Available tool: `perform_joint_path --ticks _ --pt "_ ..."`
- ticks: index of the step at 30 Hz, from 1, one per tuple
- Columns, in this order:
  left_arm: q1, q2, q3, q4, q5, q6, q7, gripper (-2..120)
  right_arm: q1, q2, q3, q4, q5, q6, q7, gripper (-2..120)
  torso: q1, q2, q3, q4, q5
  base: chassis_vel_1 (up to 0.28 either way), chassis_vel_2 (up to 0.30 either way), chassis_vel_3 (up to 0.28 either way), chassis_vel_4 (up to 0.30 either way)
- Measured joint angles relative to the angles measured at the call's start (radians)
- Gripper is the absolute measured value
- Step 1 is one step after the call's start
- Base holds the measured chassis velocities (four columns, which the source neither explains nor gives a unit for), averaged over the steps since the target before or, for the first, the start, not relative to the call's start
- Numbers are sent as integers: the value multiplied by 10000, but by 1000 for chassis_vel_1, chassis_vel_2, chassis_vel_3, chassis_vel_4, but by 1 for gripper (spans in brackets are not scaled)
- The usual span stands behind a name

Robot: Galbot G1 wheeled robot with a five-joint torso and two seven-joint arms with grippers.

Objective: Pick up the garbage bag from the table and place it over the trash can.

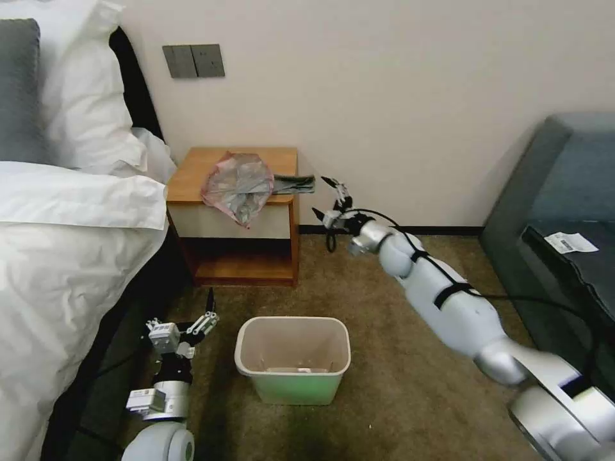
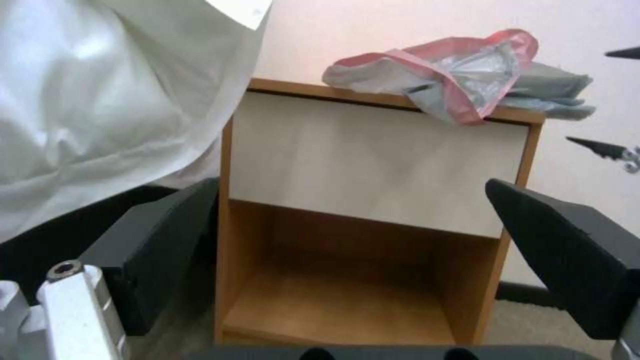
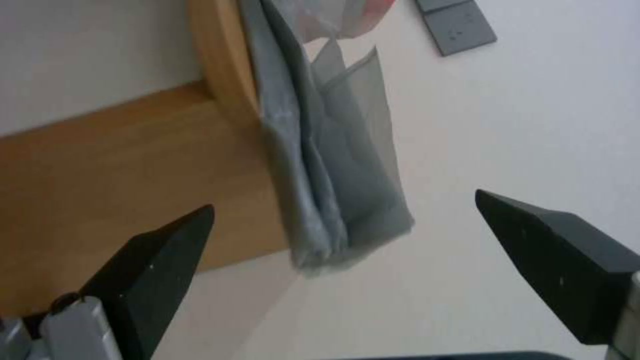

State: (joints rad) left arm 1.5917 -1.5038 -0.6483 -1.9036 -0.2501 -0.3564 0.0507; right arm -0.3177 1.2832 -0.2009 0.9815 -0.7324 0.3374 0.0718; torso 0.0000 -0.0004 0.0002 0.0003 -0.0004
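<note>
Bedding, white and rumpled [image 1: 70,211], fills the left of the head frame, and beside it I have my left hand [image 1: 204,312] parked well above the floor, fingers spread open and holding nothing; I judge it is waiting there, just left of the bin, to help stretch the liner later.

Lower centre sits the small rectangular plastic trash can [image 1: 293,378], cream rim and pale green sides, on the carpet, unlined, placed in front of the nightstand so the carry is short.

Above it, mid-frame, stands the boxy wooden nightstand [image 1: 192,186] with its orange-brown top, cream drawer front and open lower shelf. On that top lies the thin, crinkly, translucent grey garbage bag [image 1: 238,186] with its pink-red rim band, one crumpled corner drooping over the drawer front and a flatter grey tail poking past the right edge.

Right of that tail is my right hand [image 1: 328,196], arm stretched in from the lower right, jaws wide open and empty. In the right wrist view the grey tail [image 3: 333,200] hangs ahead of the open fingers, not yet between them; that overhang looks like the easiest place to pinch.
</note>
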Motion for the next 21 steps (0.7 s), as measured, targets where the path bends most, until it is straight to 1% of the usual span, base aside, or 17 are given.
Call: perform_joint_path --ticks 9,14,21 --pt "14 -106 -85 117 88 -93 -203 100 928 388 -636 -977 162 -149 185 100 1 0 -2 -5 0 0 0 0 0" --pt "0 -146 -76 104 125 -92 -208 100 1091 554 -826 -1131 213 -225 178 100 0 0 -1 -2 0 0 0 0 0" --pt "31 -167 -80 89 169 -96 -228 100 1110 499 -1040 -1029 299 -327 36 100 -1 0 -1 -4 1 0 0 0 0"
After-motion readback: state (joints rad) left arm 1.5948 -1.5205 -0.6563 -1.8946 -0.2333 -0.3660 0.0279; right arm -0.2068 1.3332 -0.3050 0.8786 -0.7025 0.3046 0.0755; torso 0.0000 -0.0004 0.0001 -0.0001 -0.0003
